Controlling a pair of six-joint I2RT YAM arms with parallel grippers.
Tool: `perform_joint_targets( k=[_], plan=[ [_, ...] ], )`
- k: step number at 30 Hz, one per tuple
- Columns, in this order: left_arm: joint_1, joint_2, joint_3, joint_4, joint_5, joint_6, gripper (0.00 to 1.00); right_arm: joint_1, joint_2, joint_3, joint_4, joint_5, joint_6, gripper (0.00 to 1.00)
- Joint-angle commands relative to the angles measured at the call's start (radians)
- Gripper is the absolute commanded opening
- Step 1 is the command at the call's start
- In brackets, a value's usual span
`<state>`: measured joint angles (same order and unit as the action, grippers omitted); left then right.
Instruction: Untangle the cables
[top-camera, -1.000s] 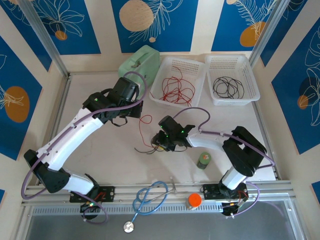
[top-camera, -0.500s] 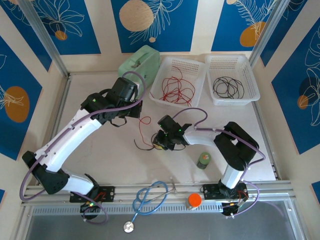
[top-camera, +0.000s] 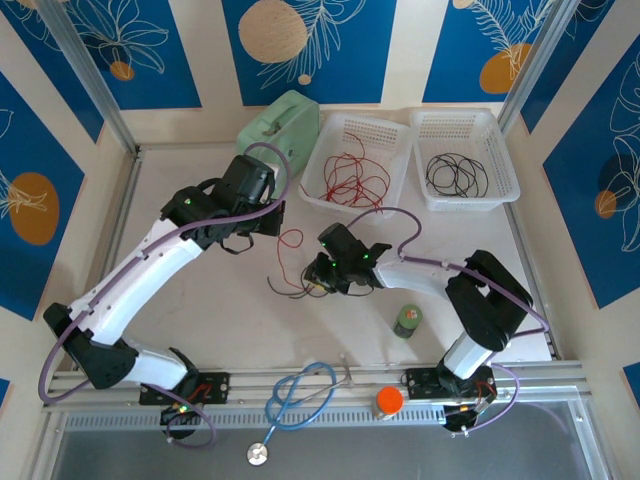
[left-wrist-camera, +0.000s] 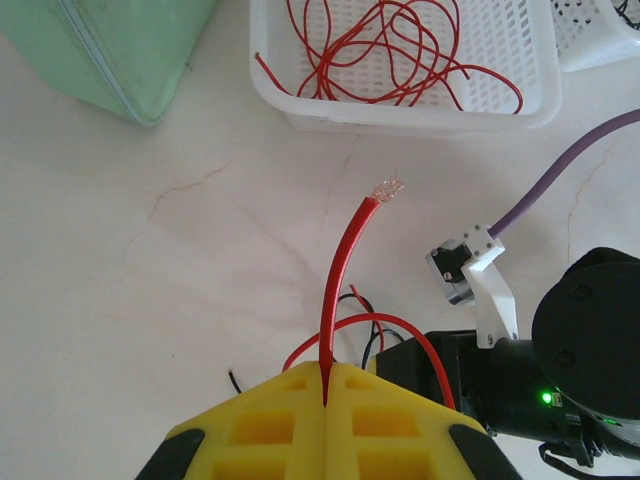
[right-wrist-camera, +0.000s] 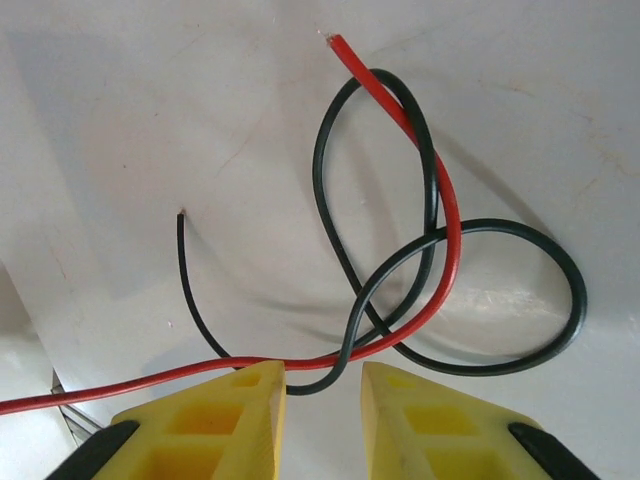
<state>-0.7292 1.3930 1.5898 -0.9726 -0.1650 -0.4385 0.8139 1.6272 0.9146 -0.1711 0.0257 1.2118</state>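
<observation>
On the white table, a red cable (right-wrist-camera: 447, 230) and a black cable (right-wrist-camera: 560, 270) lie crossed in loose loops. The same tangle lies at mid-table (top-camera: 295, 285). My left gripper (left-wrist-camera: 327, 385) is shut on the red cable (left-wrist-camera: 340, 270), whose frayed end sticks up past the fingertips; from above, it (top-camera: 264, 224) holds that end left of the tangle. My right gripper (right-wrist-camera: 323, 375) hovers low over the tangle, open, with the bottom of a black loop lying in the gap between its tips. It (top-camera: 318, 281) sits at the tangle's right edge.
A white basket (top-camera: 318, 150) holding red wires and another (top-camera: 500, 150) holding black wires stand at the back. A green case (top-camera: 280, 125) lies to their left. A small green bottle (top-camera: 408, 320), an orange-capped jar (top-camera: 388, 401) and a blue stethoscope (top-camera: 300, 395) are near the front.
The right gripper has narrowed a little and shifted slightly over the tangle, and its elbow has swung. The left arm has stayed still with the red cable.
</observation>
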Motion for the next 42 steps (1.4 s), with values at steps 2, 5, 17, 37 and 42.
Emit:
perform_joint_targets(
  k=[2,5,17,37,42],
  plan=[
    [-0.009,-0.021,-0.008,0.014,0.013,0.004,0.00,0.002,0.045,0.019,-0.008,-0.018,-0.002,0.27],
    [-0.010,-0.025,-0.008,0.015,0.012,0.005,0.00,0.002,0.083,0.032,0.007,-0.026,-0.001,0.28],
    [-0.010,-0.041,-0.007,0.009,0.004,0.006,0.00,0.002,0.127,0.092,0.003,-0.015,-0.027,0.28],
    [-0.010,-0.044,-0.014,0.015,0.008,0.009,0.00,0.011,0.113,0.113,-0.031,-0.007,-0.037,0.30],
    [-0.010,-0.048,-0.014,0.017,0.007,0.010,0.00,0.007,0.153,0.139,-0.028,0.003,-0.052,0.30]
  ],
)
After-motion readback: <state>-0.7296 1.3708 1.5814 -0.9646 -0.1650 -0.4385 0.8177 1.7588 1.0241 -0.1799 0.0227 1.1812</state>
